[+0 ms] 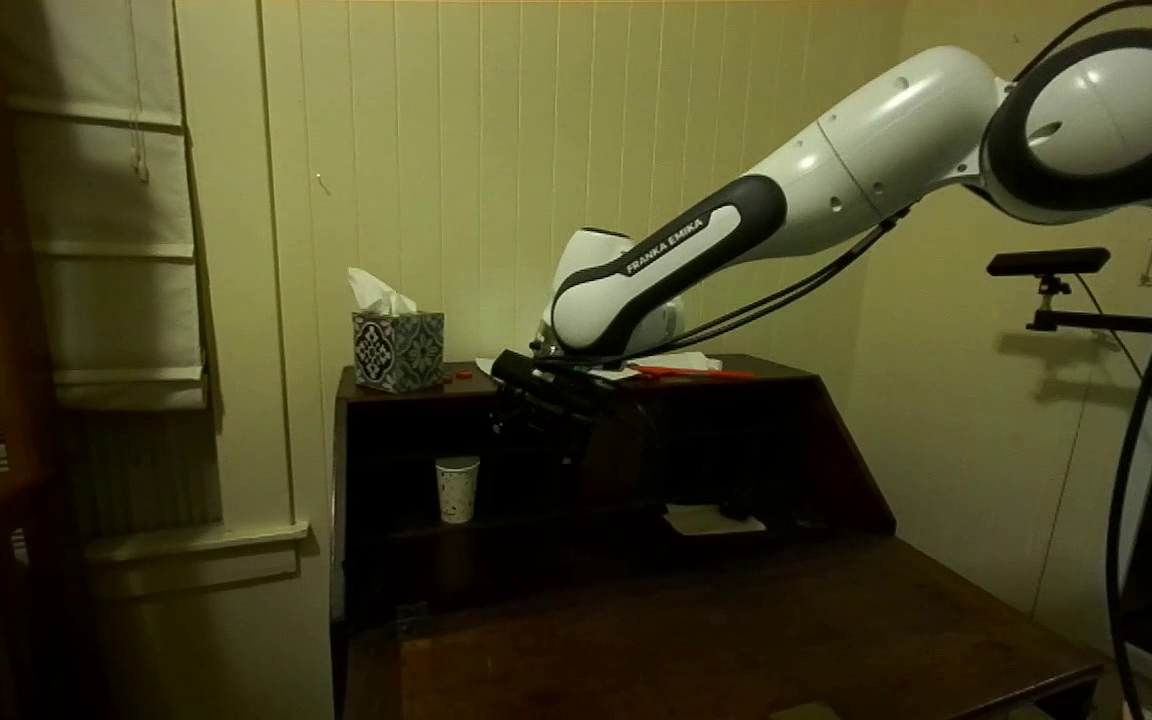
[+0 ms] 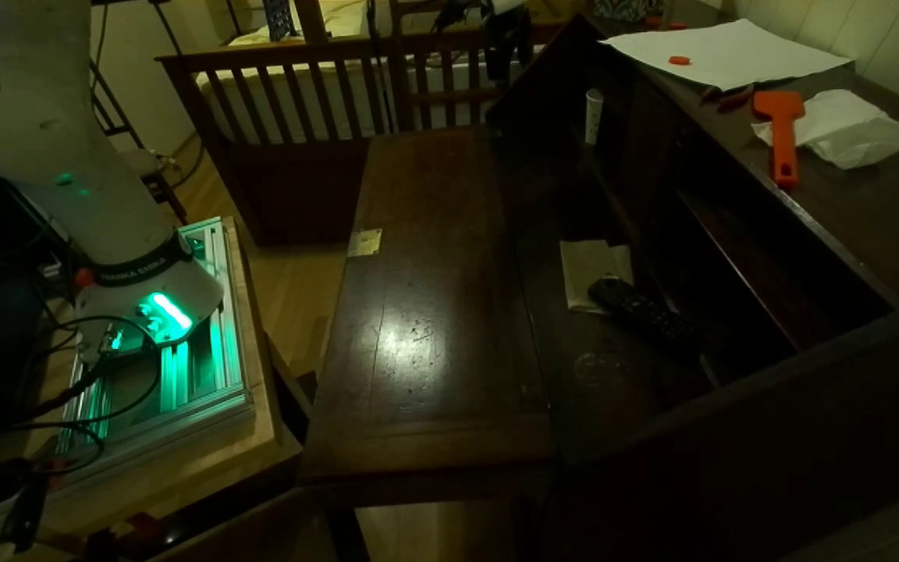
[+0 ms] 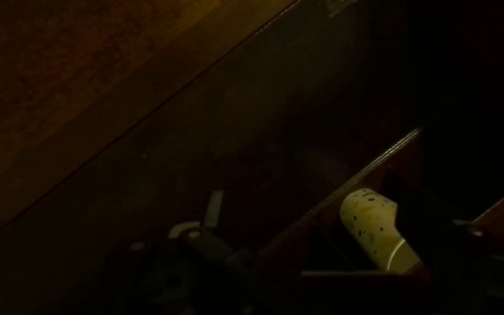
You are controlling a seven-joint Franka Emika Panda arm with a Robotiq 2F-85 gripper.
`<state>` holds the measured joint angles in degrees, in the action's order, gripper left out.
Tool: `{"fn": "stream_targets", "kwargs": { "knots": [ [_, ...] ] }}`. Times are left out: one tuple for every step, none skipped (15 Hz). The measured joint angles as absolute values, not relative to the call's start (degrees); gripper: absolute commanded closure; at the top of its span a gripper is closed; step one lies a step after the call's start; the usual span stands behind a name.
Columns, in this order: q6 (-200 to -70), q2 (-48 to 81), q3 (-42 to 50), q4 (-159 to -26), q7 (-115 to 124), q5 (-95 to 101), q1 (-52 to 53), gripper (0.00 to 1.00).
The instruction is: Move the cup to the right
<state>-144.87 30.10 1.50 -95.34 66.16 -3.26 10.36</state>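
Note:
The cup (image 1: 457, 490) is white with small dark and coloured specks and tapers slightly. It stands upright in the left part of the desk's dark cubby in an exterior view. It also shows at the far end of the desk (image 2: 593, 117). My gripper (image 1: 531, 440) is above and to the right of the cup, in front of the desk's upper edge, with its fingers dark and hard to make out there. In the wrist view my gripper (image 3: 311, 210) has its fingers wide apart with nothing held. The right finger covers part of the cup (image 3: 368, 223).
The patterned tissue box (image 1: 399, 350) stands on the desk top (image 1: 786, 372). Papers (image 2: 723, 55), an orange-red tool (image 2: 783, 136) and crumpled white material (image 2: 855, 129) lie there too. A remote (image 2: 641, 308) and folded paper (image 2: 584, 273) lie inside the desk. A shelf edge (image 3: 379, 162) runs beside the cup.

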Motion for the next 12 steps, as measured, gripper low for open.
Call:
{"fn": "stream_targets", "kwargs": {
  "knots": [
    [-144.9, 31.6, 1.7, -93.8, 67.2, -3.3, 10.7, 0.0],
    [-144.9, 32.5, 1.8, -92.9, 67.7, -3.3, 10.8, 0.0],
    [-144.9, 32.9, 1.8, -92.4, 68.0, -3.3, 10.8, 0.0],
    [-144.9, 32.9, 1.8, -92.1, 68.1, -3.3, 10.8, 0.0],
    [-144.9, 32.9, 1.8, -92.0, 68.1, -3.3, 10.8, 0.0],
    [-144.9, 32.9, 1.8, -91.9, 68.1, -3.3, 10.8, 0.0],
    [-144.9, 32.9, 1.9, -91.9, 68.2, -3.3, 10.8, 0.0],
    [-144.9, 32.9, 1.9, -91.9, 68.2, -3.3, 10.8, 0.0],
    [-144.9, 32.9, 1.9, -91.9, 68.2, -3.3, 10.8, 0.0],
    [-144.9, 32.9, 1.9, -91.9, 68.2, -3.3, 10.8, 0.0],
    [-144.9, 32.9, 1.9, -91.9, 68.2, -3.3, 10.8, 0.0],
    [-144.9, 32.9, 1.9, -91.9, 68.2, -3.3, 10.8, 0.0]
  ]
}}
